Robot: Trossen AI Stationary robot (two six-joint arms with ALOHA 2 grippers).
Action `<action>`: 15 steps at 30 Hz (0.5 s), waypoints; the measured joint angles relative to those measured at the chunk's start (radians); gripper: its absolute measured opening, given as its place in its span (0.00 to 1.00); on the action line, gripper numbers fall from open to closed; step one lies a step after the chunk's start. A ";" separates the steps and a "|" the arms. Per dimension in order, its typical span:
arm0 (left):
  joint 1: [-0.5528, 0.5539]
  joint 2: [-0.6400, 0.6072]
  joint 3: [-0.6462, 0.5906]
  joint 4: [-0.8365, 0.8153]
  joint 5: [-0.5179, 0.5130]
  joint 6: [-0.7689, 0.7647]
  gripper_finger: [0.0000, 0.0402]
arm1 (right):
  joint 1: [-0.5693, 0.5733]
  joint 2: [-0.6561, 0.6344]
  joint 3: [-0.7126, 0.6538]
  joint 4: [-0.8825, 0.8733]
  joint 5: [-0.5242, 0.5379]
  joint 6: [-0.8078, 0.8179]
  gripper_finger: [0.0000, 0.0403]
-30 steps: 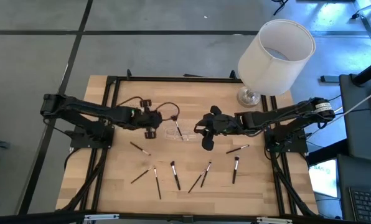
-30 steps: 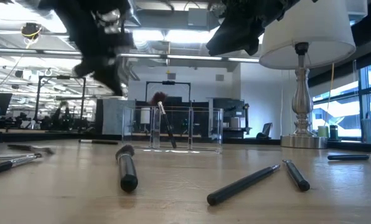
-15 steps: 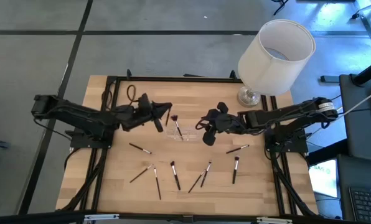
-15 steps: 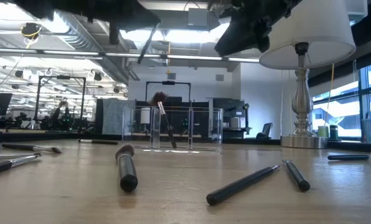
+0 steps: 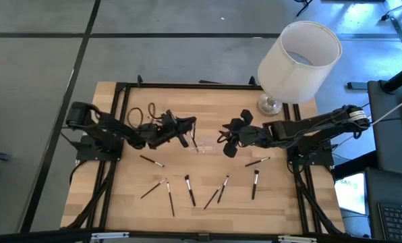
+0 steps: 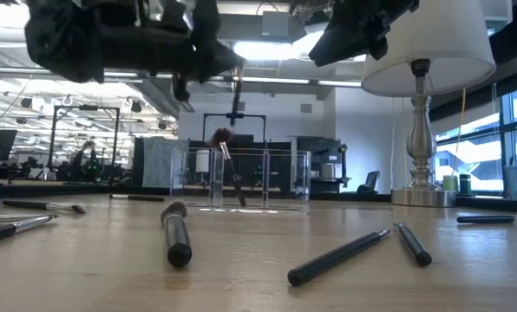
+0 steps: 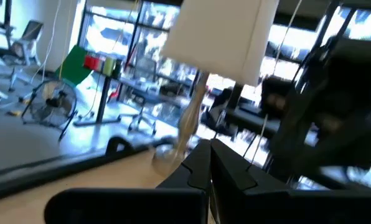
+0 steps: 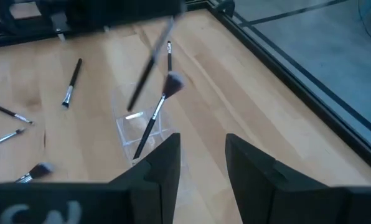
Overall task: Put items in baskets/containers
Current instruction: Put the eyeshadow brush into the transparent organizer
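My left gripper (image 5: 189, 124) is shut on a thin dark makeup brush (image 8: 149, 67). The brush hangs over the small clear container (image 5: 187, 143) in the middle of the table. One brush (image 8: 154, 115) stands tilted in that container, its pinkish bristle tip (image 8: 172, 82) up. My right gripper (image 8: 201, 155) hovers open just right of the container, nothing between its fingers. Several more brushes (image 5: 189, 190) lie flat on the wood toward the near edge. My left gripper (image 6: 232, 62) pinches the brush by its upper end (image 6: 238, 76) between the two shut fingers. It comes roughly level from the table's left. The brush hangs nearly upright below the fingers, clear of the container and the table. Which end of the brush this is, I cannot tell.
A tall lamp with a big white shade (image 5: 299, 61) stands on its base (image 5: 268, 104) at the far right corner. Loose brushes (image 5: 257, 162) (image 5: 152, 160) lie right and left of the container. A black frame (image 5: 120, 121) borders the table.
My left gripper has swung up from pointing down to about level and has gone toward the container, rolling as it went. The brush it carries has gone from slanting to nearly upright above the container. My right gripper has drawn back a little toward the right edge, still open.
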State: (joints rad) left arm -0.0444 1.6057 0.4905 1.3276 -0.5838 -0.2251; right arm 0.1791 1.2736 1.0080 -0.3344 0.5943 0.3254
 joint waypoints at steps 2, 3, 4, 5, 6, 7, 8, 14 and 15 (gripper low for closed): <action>0.000 0.048 0.021 -0.001 0.000 0.000 0.01 | 0.000 0.000 0.000 0.000 -0.001 -0.008 0.32; 0.000 0.065 0.028 0.000 0.000 0.000 0.01 | 0.000 0.000 0.000 0.000 0.000 -0.011 0.32; 0.000 0.079 0.034 0.000 0.000 0.000 0.01 | 0.000 0.000 0.000 0.000 -0.001 -0.012 0.32; 0.000 0.092 0.040 0.000 0.000 0.001 0.02 | 0.000 0.000 0.000 0.000 -0.001 -0.016 0.32; 0.000 0.101 0.044 0.000 0.000 0.005 0.03 | 0.000 0.000 0.000 -0.001 -0.001 -0.016 0.32; 0.000 0.104 0.045 -0.002 0.000 0.019 0.04 | 0.000 0.000 0.000 -0.002 -0.002 -0.016 0.32; 0.000 0.104 0.045 -0.002 0.000 0.033 0.05 | 0.000 0.000 0.000 -0.007 -0.002 -0.016 0.32; -0.002 0.097 0.045 -0.015 -0.001 0.055 0.11 | 0.000 0.000 0.000 -0.034 -0.002 -0.014 0.32; -0.003 0.097 0.045 -0.016 -0.002 0.062 0.12 | 0.000 0.000 0.000 -0.035 -0.002 -0.014 0.32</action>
State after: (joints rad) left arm -0.0471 1.7027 0.5358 1.3114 -0.5859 -0.1633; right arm 0.1791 1.2736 1.0080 -0.3698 0.5919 0.3119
